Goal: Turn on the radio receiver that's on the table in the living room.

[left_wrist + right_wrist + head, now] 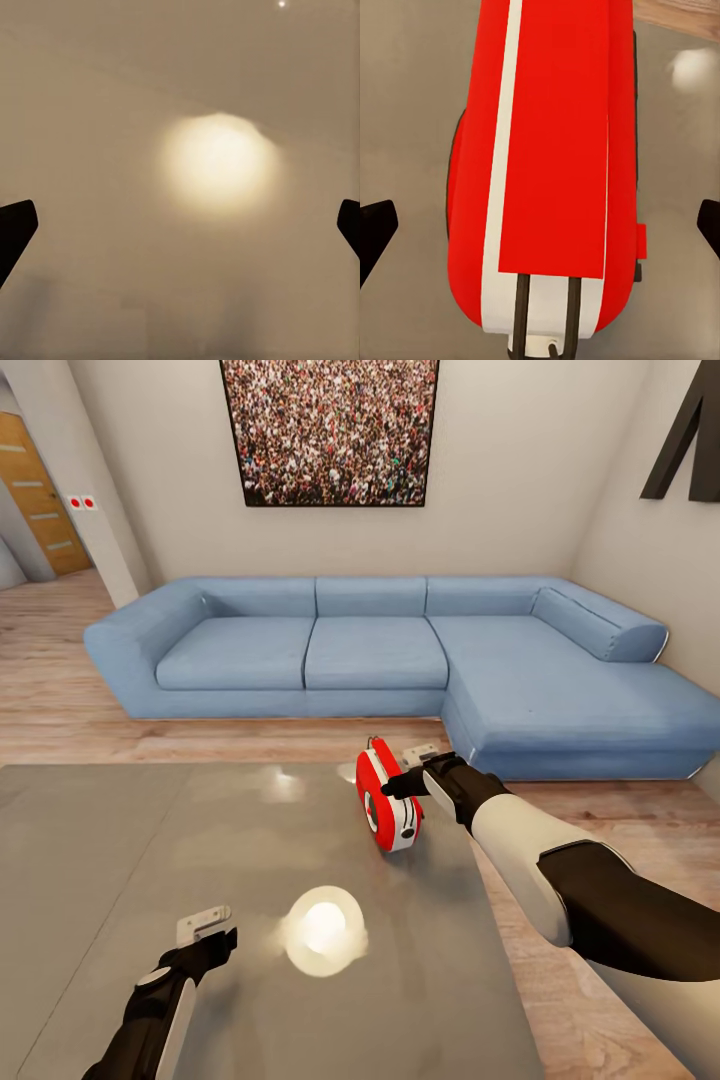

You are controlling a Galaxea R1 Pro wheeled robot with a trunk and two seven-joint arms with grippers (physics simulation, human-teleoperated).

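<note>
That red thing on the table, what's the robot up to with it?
It's a small radio standing on a grey table in front of a blue sofa. The right gripper is up against its top edge, fingers spread to either side. The left gripper hovers open over bare tabletop, holding nothing.

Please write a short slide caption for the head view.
Right tool at the red radio receiver on the grey table, blue sofa behind.
</note>
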